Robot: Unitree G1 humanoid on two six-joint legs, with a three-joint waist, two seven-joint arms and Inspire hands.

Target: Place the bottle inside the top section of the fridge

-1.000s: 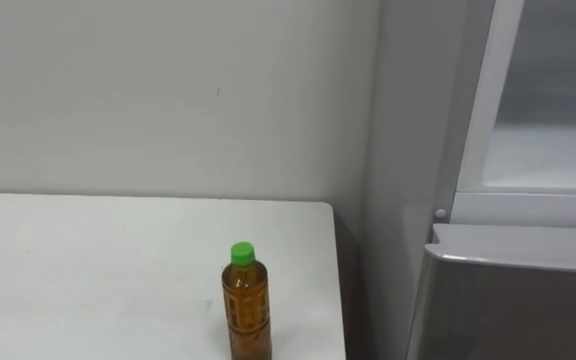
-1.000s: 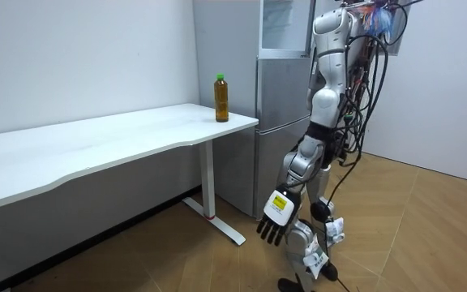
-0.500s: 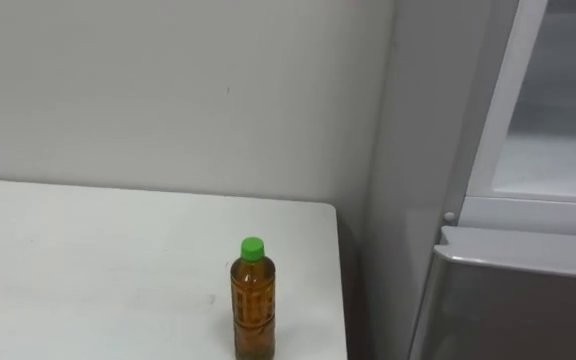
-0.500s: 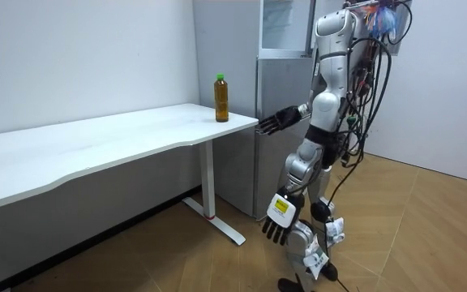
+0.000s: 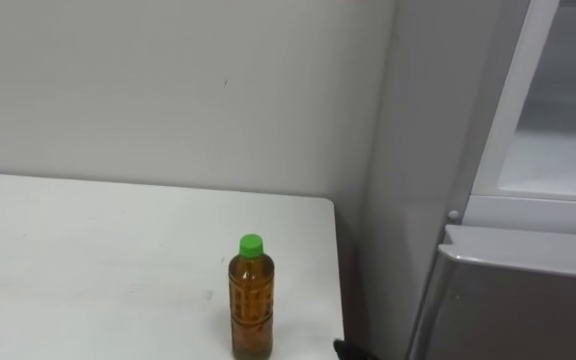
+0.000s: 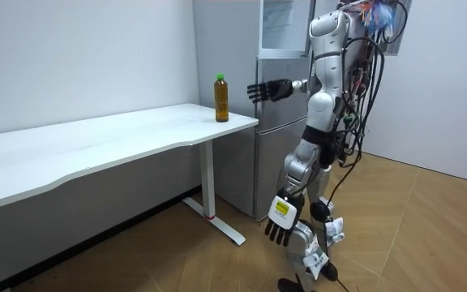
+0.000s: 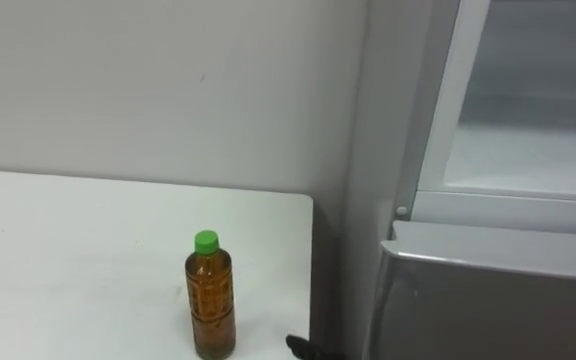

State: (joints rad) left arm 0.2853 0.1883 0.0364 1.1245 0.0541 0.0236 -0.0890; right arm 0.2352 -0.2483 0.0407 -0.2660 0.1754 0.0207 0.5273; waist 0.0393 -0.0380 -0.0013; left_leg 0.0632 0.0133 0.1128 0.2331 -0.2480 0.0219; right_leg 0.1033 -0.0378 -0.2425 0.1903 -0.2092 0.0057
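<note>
- White wall (image 5: 168, 80) backs a white counter (image 5: 68, 260); a grey fridge (image 5: 508, 300) stands just beside the counter's end, on the robot's right.
- Task item: the bottle (image 5: 251, 300), amber with a green cap (image 5: 252, 243), stands upright on the counter near the corner next to the fridge, in neither hand.
- Robot's right hand (image 6: 270, 89) is held out in the air near the bottle and apart from it, fingers straight and spread, holding nothing.
- Robot's left hand (image 6: 279, 223) hangs low beside the leg, fingers relaxed, empty.
- Step in hand, as judged: the reach; no grasp is made yet.
- Next move calls for bringing the palm to the bottle's body and closing the fingers round it without tipping it, then carrying it to the upper compartment (image 5: 558, 150), whose pale interior shows behind a white frame.
</note>
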